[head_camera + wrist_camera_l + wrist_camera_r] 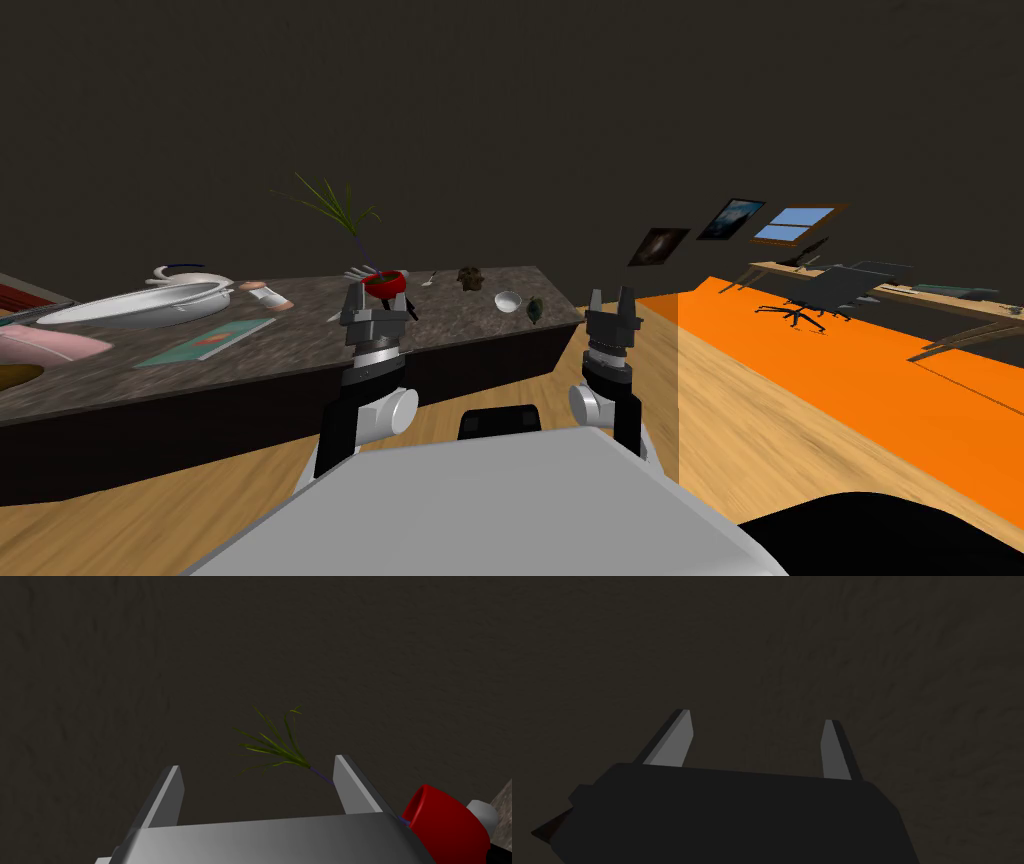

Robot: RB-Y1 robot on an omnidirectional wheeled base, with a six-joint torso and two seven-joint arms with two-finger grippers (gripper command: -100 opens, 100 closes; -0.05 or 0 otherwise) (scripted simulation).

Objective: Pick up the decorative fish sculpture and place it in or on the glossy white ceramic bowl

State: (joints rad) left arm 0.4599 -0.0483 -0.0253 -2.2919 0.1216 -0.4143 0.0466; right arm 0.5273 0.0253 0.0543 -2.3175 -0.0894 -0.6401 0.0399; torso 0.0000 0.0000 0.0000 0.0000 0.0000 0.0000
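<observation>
A small dark fish sculpture [535, 309] lies near the right end of a dark stone counter [300, 350]. Just left of it sits a small white bowl [508, 300], apart from it. My left gripper [380, 296] is raised over the counter's front edge, in front of a red pot [385, 283], well left of the bowl. In the left wrist view this gripper [257, 768] stands open and empty, the red pot [445, 821] beside one finger. To the right of the counter's end my right gripper [612, 297] is held up, and its wrist view shows it [755, 721] open and empty.
The red pot holds a thin green plant [335, 205]. A brown lump [470, 278] lies behind the bowl. A big white dish [140, 300], a teal book [205, 342] and a pink thing [45, 345] occupy the counter's left. An orange rug [850, 370] and office chair [830, 290] lie right.
</observation>
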